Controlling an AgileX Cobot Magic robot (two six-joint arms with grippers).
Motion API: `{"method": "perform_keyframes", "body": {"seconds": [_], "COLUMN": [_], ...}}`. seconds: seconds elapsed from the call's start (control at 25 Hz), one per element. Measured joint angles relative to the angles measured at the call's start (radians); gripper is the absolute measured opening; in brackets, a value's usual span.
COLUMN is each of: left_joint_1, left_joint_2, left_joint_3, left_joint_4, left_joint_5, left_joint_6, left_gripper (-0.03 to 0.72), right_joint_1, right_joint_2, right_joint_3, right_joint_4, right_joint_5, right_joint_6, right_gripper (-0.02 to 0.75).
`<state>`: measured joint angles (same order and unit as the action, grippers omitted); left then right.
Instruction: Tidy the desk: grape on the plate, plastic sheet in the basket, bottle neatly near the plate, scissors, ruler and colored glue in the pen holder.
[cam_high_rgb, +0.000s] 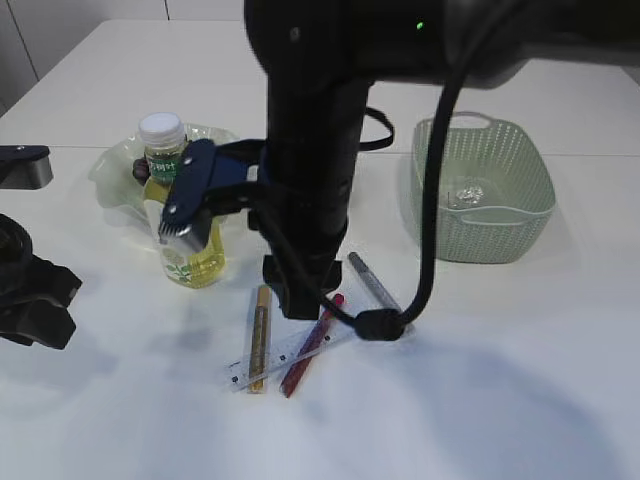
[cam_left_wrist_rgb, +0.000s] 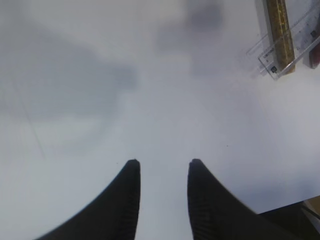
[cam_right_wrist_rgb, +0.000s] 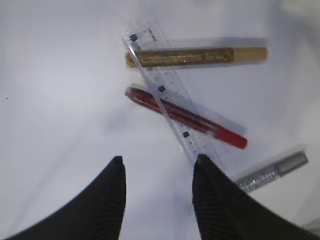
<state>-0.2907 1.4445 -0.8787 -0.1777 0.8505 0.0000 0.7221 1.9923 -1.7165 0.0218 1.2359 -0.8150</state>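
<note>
The clear ruler (cam_right_wrist_rgb: 156, 75) lies slantwise across the gold glue pen (cam_right_wrist_rgb: 195, 56) and the red one (cam_right_wrist_rgb: 187, 119), with a silver one (cam_right_wrist_rgb: 272, 170) beside them. My right gripper (cam_right_wrist_rgb: 158, 159) hovers open and empty, one fingertip over the ruler's near end. My left gripper (cam_left_wrist_rgb: 164, 161) hangs open over bare table, the ruler's end (cam_left_wrist_rgb: 300, 47) far off. The bottle (cam_high_rgb: 200, 262) stands against the plate (cam_high_rgb: 115, 165), where a dark grape (cam_high_rgb: 139, 169) shows. The plastic sheet (cam_high_rgb: 465, 193) lies in the basket (cam_high_rgb: 500, 235). Scissors and pen holder are out of view.
The right arm's (cam_high_rgb: 305, 200) dark bulk fills the middle of the exterior view, and a blue-grey part of it overlaps the bottle. The left arm (cam_high_rgb: 35, 290) sits at the left edge. White table stretches in front of the pens.
</note>
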Motion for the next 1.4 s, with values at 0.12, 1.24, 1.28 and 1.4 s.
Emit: {"method": "perform_keyframes", "body": {"seconds": [0.12, 1.24, 1.28, 1.4], "left_joint_1": [0.000, 0.000, 0.000, 0.000], "left_joint_2": [0.000, 0.000, 0.000, 0.000], "left_joint_3": [0.000, 0.000, 0.000, 0.000], "left_joint_4": [0.000, -0.018, -0.018, -0.018], "left_joint_5": [-0.002, -0.045, -0.045, -0.045], "left_joint_6": [0.000, 0.000, 0.000, 0.000], "left_gripper": [0.239, 0.239, 0.239, 0.239], "right_joint_1": [0.042, 0.082, 0.082, 0.082], "right_joint_2": [0.038, 0.220, 0.220, 0.222], "right_joint_3": [0.000, 0.000, 0.000, 0.000], "right_joint_4": [-0.010, -0.058, -0.060, -0.060], "right_joint_5": [-0.044, -0.202, -0.202, -0.204], "right_joint_6": [-0.057, -0.106, -0.106, -0.106], "right_gripper": [0.357, 0.461, 0.461, 0.461]}}
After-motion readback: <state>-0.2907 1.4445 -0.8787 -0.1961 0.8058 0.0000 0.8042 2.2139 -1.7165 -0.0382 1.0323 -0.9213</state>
